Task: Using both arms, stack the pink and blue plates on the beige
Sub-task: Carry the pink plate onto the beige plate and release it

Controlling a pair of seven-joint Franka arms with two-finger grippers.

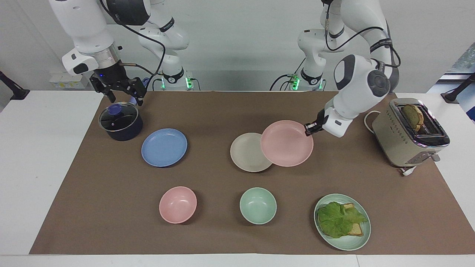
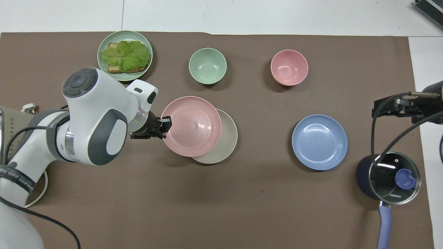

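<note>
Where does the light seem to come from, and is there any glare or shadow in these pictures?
Overhead view: soft light from above; bright glints on the pot's glass lid and a faint sheen in the blue plate. Facing view: the raised pink plate casts a diffuse shadow on the brown mat beneath it, and the toaster has shiny highlights on its chrome top.

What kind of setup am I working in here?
Likely a robot lab staged as a kitchen: a white table under a brown mat, a toaster, a lidded pot, and toast with lettuce.
</note>
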